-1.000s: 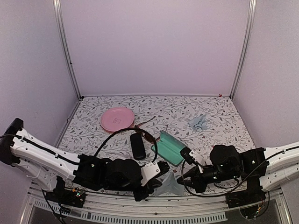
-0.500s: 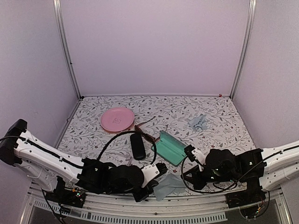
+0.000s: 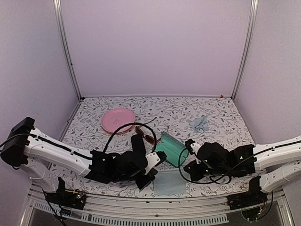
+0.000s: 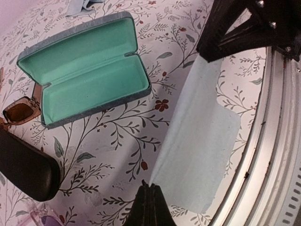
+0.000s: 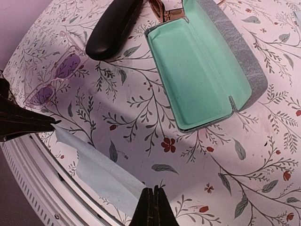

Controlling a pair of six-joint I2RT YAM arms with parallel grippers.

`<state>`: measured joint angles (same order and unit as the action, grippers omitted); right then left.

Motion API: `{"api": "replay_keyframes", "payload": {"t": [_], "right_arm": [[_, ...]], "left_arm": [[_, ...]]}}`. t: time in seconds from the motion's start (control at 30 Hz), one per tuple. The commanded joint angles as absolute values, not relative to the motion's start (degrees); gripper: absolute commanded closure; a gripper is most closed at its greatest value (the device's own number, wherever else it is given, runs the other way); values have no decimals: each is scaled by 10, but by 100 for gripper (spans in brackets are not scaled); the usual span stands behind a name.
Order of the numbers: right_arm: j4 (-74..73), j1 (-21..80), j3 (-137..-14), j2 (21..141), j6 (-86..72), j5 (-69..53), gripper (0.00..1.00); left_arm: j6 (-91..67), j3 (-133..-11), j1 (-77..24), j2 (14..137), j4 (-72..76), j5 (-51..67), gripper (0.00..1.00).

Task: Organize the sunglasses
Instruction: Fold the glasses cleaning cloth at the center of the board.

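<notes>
Centrally, the open grey-blue rectangular case with teal lining [image 4: 87, 66] serves as landmark. On its near side, toward the edge of the floral-patterned table [image 3: 221, 113], a thin pale-blue rectangular cloth [image 4: 197, 141] is drawn out between the arms. The left gripper [image 4: 150, 197] is closed on one corner and the right gripper [image 5: 153, 197] on the opposite one, apparently so that it spreads flat. The reddish-brown sunglasses with dark lenses [image 4: 18, 110] lie just beside the case's left end. The pale, near-transparent pair with purple-tinted lenses [image 5: 52, 77] lies farther left, on the near side of the black oblong hard case [image 5: 115, 28]. Neither pair is stowed — the teal case probably stands open to receive one once the cloth is dealt with.
</notes>
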<state>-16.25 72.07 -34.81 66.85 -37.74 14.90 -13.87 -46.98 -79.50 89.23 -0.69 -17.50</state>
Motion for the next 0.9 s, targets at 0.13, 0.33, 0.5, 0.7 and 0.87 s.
{"api": "replay_keyframes", "payload": {"t": [0.13,0.33,0.5,0.7,0.87], "right_arm": [[-144,663,-379,720,-315,136,100],[-120,634,-385,759,-279,110,100],[-100,631,-383,782,-261,77,100],[-81,631,-363,774,-259,51,100],[-62,631,-342,755,-263,19,100]], "left_arm": [[-83,-472,-741,920,18,-125,100],[-53,-476,-717,935,32,-94,100],[-44,-478,-714,955,45,-68,100],[-50,-470,-715,964,59,-50,100],[-52,-458,-718,958,69,-38,100]]}}
